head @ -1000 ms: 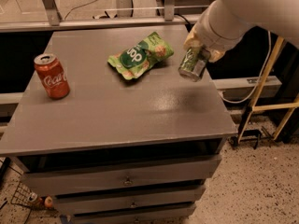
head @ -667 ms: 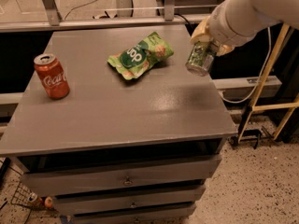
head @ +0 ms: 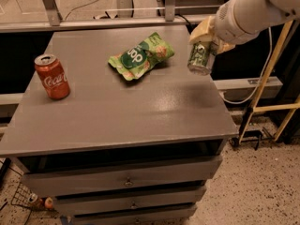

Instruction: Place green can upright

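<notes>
Claw at the far right edge of the grey counter, pinching the small shiny green-and-silver aluminium can by its upper part. The can's top is hidden between the fingers. The can hangs clear of the counter, long axis near vertical, silver base lowest and tipped slightly toward the camera. The arm is cut off at the frame edge.

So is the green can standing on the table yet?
No. The green can hangs nearly upright in the gripper, above the table's right edge.

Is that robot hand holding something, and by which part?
Yes: the gripper holds the green can by its upper end, near the right edge of the table.
</notes>
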Controlling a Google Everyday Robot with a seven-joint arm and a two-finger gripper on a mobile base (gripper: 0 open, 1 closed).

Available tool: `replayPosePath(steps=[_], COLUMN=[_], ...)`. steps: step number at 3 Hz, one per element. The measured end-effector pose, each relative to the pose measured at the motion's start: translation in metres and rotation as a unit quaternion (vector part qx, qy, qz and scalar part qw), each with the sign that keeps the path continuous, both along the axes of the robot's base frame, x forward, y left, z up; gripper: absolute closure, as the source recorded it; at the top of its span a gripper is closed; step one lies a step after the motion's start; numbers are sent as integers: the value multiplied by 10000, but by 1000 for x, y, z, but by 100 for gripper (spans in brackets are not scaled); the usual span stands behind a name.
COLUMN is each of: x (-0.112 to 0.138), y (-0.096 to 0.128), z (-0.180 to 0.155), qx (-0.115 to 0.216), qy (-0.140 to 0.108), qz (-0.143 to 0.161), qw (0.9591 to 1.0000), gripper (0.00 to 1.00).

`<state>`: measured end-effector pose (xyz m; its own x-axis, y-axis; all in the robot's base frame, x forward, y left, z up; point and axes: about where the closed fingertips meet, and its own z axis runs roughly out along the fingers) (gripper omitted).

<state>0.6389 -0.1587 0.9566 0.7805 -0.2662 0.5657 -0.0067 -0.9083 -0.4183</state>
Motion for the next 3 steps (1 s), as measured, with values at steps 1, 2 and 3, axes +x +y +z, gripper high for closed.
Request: replayPosePath(steps=[1,2,3], x=[-4,-10,-17], y=[4,-2,-5], z=[1,-2,-7], qx=[171,207,111], qy=[-267,-545,-892], qz=[328,864,1447], qw=[9990,9946,9854], gripper=[100,100,100])
